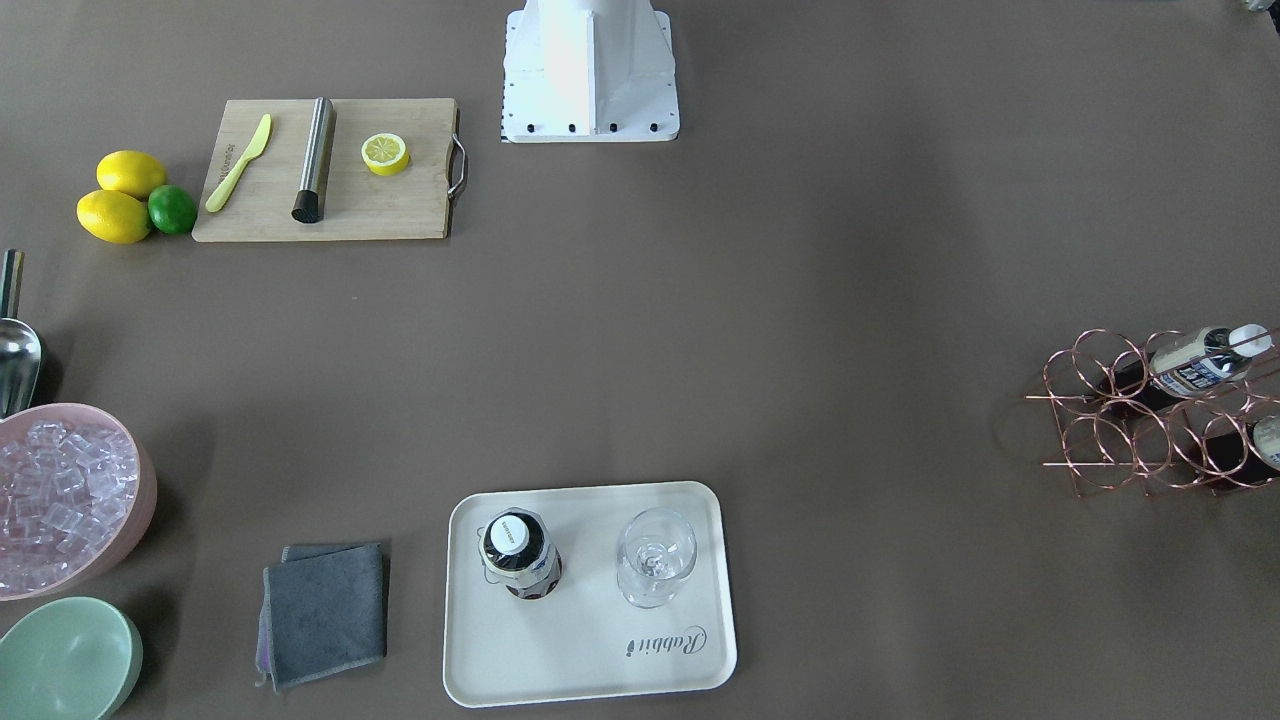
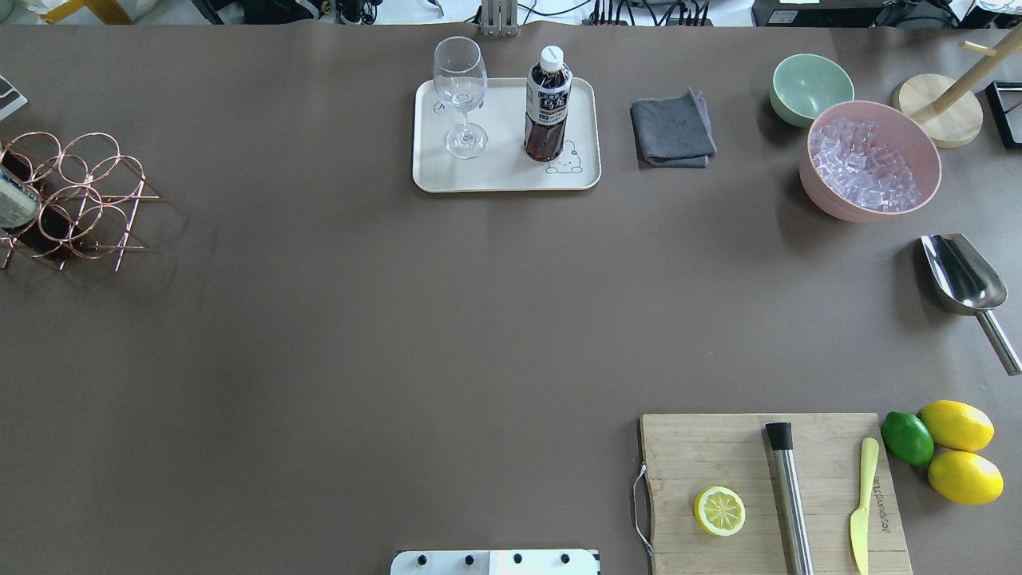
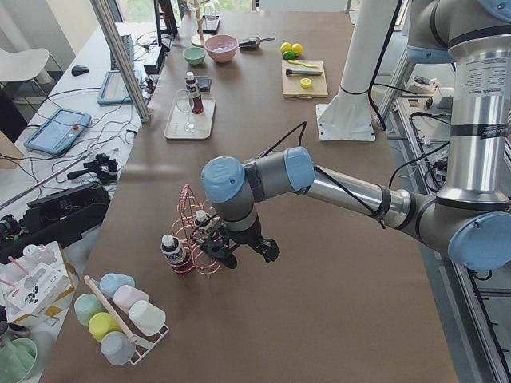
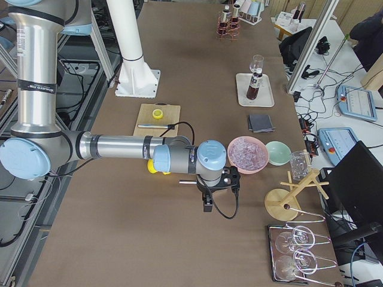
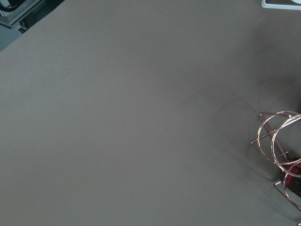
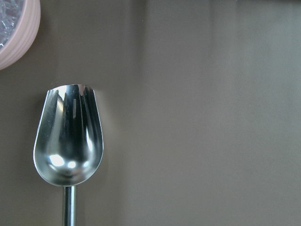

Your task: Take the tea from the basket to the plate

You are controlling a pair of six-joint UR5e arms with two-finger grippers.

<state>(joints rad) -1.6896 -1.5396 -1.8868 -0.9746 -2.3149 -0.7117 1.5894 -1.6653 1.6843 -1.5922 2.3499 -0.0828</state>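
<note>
Standing upright, the tea (image 2: 548, 104) occupies the plate (image 2: 503, 177) at upper centre of the overhead view, beside a glass (image 2: 461, 96). By the basket (image 2: 72, 200) hangs the left gripper (image 3: 227, 249); the right gripper (image 4: 230, 178) hangs above the scoop (image 2: 962, 275). Jaw state of both: cannot tell.

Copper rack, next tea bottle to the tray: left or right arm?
Probably left. The left arm hangs right beside the copper rack holding the tea bottle, and its wrist camera sees the rack's rings. The right arm is at the table's other end, over the scoop by the pink bowl.
</note>
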